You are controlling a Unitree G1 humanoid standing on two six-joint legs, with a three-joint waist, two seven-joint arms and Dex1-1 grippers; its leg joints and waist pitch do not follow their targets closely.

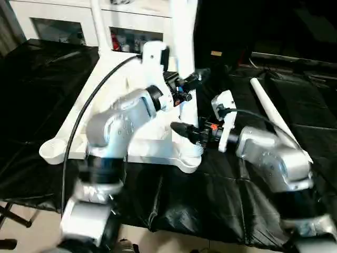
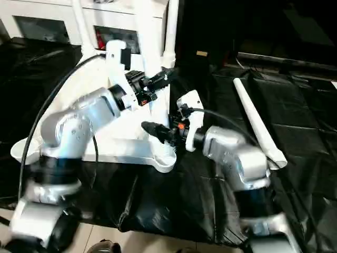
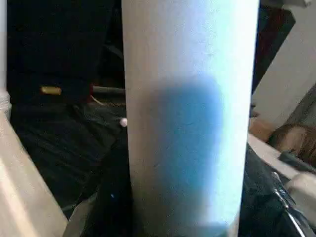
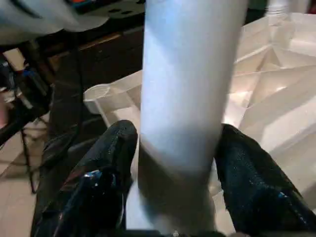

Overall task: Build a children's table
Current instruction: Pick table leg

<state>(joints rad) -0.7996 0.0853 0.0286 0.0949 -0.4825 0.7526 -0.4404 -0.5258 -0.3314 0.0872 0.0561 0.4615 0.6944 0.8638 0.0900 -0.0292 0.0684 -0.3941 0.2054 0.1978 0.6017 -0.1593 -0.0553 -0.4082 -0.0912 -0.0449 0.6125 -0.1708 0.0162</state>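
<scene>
Upright leg [image 1: 185, 63] at the tabletop's [image 1: 55, 150] near-right corner socket: left gripper [image 1: 194, 80] grips high, right gripper [image 1: 181, 128] straddles its base.

light: dim room, bright white leg [image 3: 190, 98] | shadow: bluish patch on it | blur: left arm [image 1: 113, 132] smeared, wrist views soft

1. Upright leg [image 1: 185, 58]: top cut off by the frame edge; its foot at the tabletop [image 1: 152, 150] corner socket is hidden behind the right gripper [image 1: 185, 132].
2. Left gripper [image 1: 192, 81]: fingertips probably behind that leg.
3. Tabletop's ribbed middle hidden under the left forearm.
</scene>
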